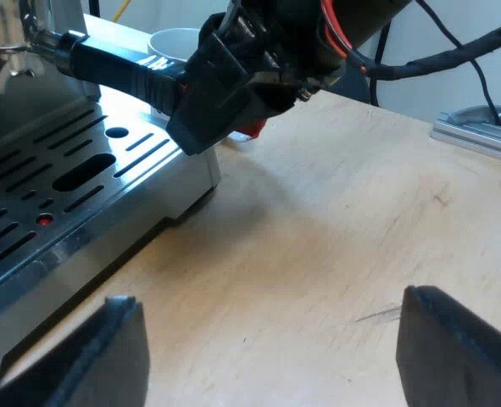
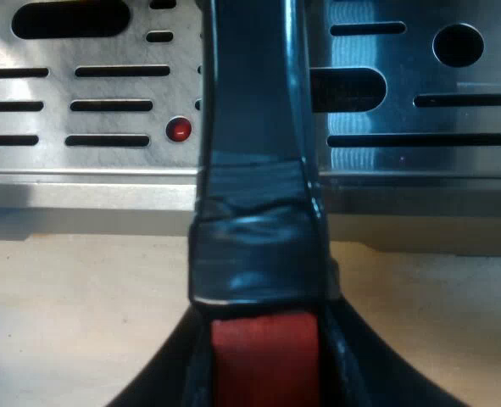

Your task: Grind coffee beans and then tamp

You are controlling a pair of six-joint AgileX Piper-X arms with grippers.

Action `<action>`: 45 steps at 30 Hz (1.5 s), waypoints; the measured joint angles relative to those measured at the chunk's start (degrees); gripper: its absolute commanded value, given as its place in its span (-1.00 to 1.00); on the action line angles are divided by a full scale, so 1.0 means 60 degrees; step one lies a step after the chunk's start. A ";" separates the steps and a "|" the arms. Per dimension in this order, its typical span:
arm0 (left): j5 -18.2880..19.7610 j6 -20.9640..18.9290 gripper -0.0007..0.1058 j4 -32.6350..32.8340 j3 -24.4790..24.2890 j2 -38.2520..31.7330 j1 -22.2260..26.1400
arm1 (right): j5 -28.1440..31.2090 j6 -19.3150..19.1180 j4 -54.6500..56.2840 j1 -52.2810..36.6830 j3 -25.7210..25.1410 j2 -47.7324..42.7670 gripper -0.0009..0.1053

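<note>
Tabletop [image 1: 335, 220] lies open under the left gripper [image 1: 271, 339], its fingers spread wide and holding nothing, just off the drip tray [image 1: 64, 195] edge of the espresso machine [image 1: 13, 34]. The right gripper [image 2: 263, 339] clamps the holder [image 1: 114, 64] handle near its red end [image 1: 248, 131]. The holder sits in the machine's front above the tray. A white mug [image 1: 175, 41] stands beyond.

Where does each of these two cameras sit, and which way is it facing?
Left wrist view: rides the left arm, facing across the wooden table to the machine's drip tray; its own left gripper stands open, and the right gripper is closed on the holder's handle near a white mug.
Right wrist view: rides the right arm, facing along the handle to the drip tray; its own fingers flank the handle's red end.
Shared: handle, drip tray and its red dot.
</note>
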 measured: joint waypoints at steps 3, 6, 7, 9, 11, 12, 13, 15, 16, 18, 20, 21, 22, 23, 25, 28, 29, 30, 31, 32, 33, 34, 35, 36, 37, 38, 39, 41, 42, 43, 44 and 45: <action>0.0000 0.0000 0.20 0.0000 0.0000 0.0000 0.0000 | 0.0021 0.0000 -0.0003 0.0027 0.0000 0.0000 -0.98; 0.0000 0.0000 0.20 0.0000 0.0000 0.0000 0.0000 | 0.0551 0.0099 -0.0003 0.0329 0.0000 0.0000 -0.98; 0.0000 0.0000 0.20 0.0000 0.0000 0.0000 0.0000 | 0.0624 0.0211 -0.0003 0.0372 0.0000 0.0000 -0.98; 0.0000 0.0000 0.20 0.0000 0.0000 0.0000 0.0000 | 0.0650 0.0323 -0.0003 0.0407 0.0000 0.0000 -0.98; 0.0000 0.0000 0.20 0.0000 0.0000 0.0000 0.0000 | 0.0690 0.0374 -0.0003 0.0451 0.0028 0.0000 -0.98; 0.0000 0.0000 0.20 0.0000 0.0000 0.0000 0.0000 | 0.0709 0.0390 -0.0003 0.0448 0.0024 0.0000 -0.98; 0.0000 0.0000 0.20 0.0000 0.0000 0.0000 0.0000 | 0.0705 0.0484 -0.0003 0.0448 0.0077 0.0000 -0.98; 0.0000 0.0000 0.20 0.0000 0.0000 0.0000 0.0000 | 0.0716 0.0585 -0.0043 0.0470 0.0127 0.0000 -0.98; 0.0000 0.0000 0.20 0.0000 0.0000 0.0000 0.0000 | 0.0716 0.0592 -0.0043 0.0470 0.0139 0.0000 -0.98; 0.0000 0.0000 0.20 0.0000 0.0000 0.0000 0.0000 | 0.0768 0.0592 -0.0016 0.0532 0.0137 0.0000 -0.98; 0.0000 0.0000 0.20 0.0000 0.0000 0.0000 0.0000 | 0.0854 0.0620 0.0026 0.0599 0.0137 0.0000 -0.98; 0.0000 0.0000 0.20 0.0000 0.0000 0.0000 0.0000 | 0.0943 0.0672 0.0063 0.0686 0.0137 0.0000 -0.98; 0.0000 0.0000 0.20 0.0000 0.0000 0.0000 0.0000 | 0.0985 0.0677 0.0080 0.0703 0.0137 0.0000 -0.98; 0.0000 0.0000 0.20 0.0000 0.0000 0.0000 0.0000 | 0.1089 0.0674 0.0086 0.0768 0.0137 0.0000 -0.98; 0.0000 0.0000 0.20 0.0000 0.0000 0.0000 0.0000 | 0.1192 0.0783 0.0168 0.0898 0.0137 -0.0026 -0.98; 0.0000 0.0000 0.20 0.0000 0.0000 0.0000 0.0000 | 0.1285 0.0922 0.0272 0.0978 0.0137 -0.0062 -0.98; 0.0000 0.0000 0.20 0.0000 0.0000 0.0000 0.0000 | 0.1276 0.0950 0.0320 0.1010 0.0137 -0.0067 -0.98; 0.0000 0.0000 0.20 0.0000 0.0000 0.0000 0.0000 | 0.1280 0.0950 0.0320 0.1014 0.0137 -0.0061 -0.98; 0.0000 0.0000 0.20 0.0000 0.0000 0.0000 0.0000 | 0.1197 0.1028 0.0519 0.1092 0.0187 -0.0085 -0.98; 0.0000 0.0000 0.20 0.0000 0.0000 0.0000 0.0000 | 0.1138 0.1040 0.0594 0.1122 0.0189 -0.0102 -0.98; 0.0000 0.0000 0.20 0.0000 0.0000 0.0000 0.0000 | 0.1068 0.1114 0.0798 0.1151 0.0184 -0.0097 -0.98; 0.0000 0.0000 0.20 0.0000 0.0000 0.0000 0.0000 | 0.0959 0.1130 0.0852 0.1181 0.0202 -0.0097 -0.98; 0.0000 0.0000 0.20 0.0000 0.0000 0.0000 0.0000 | 0.0785 0.1130 0.0975 0.1214 0.0244 -0.0097 -0.98; 0.0000 0.0000 0.20 0.0000 0.0000 0.0000 0.0000 | 0.0751 0.1130 0.1134 0.1242 0.0263 -0.0097 -0.98; 0.0000 0.0000 0.20 0.0000 0.0000 0.0000 0.0000 | 0.0732 0.1130 0.1202 0.1273 0.0275 -0.0097 -0.98; 0.0000 0.0000 0.20 0.0000 0.0000 0.0000 0.0000 | 0.0744 0.1150 0.1243 0.1345 0.0292 -0.0097 -0.98; 0.0000 0.0000 0.20 0.0000 0.0000 0.0000 0.0000 | 0.0855 0.1173 0.1249 0.1417 0.0289 -0.0139 -0.98; 0.0000 0.0000 0.20 0.0000 0.0000 0.0000 0.0000 | 0.1051 0.1175 0.1267 0.1534 0.0289 -0.0223 -0.98; 0.0000 0.0000 0.20 0.0000 0.0000 0.0000 0.0000 | 0.1141 0.1175 0.1267 0.1594 0.0289 -0.0323 -0.98; 0.0000 0.0000 0.20 0.0000 0.0000 0.0000 0.0000 | 0.1201 0.1175 0.1267 0.1627 0.0289 -0.0381 -0.98; 0.0000 0.0000 0.20 0.0000 0.0000 0.0000 0.0000 | 0.1291 0.1175 0.1267 0.1662 0.0289 -0.0472 -0.98; 0.0000 0.0000 0.20 0.0000 0.0000 0.0000 0.0000 | 0.1313 0.1193 0.1267 0.1683 0.0289 -0.0566 -0.98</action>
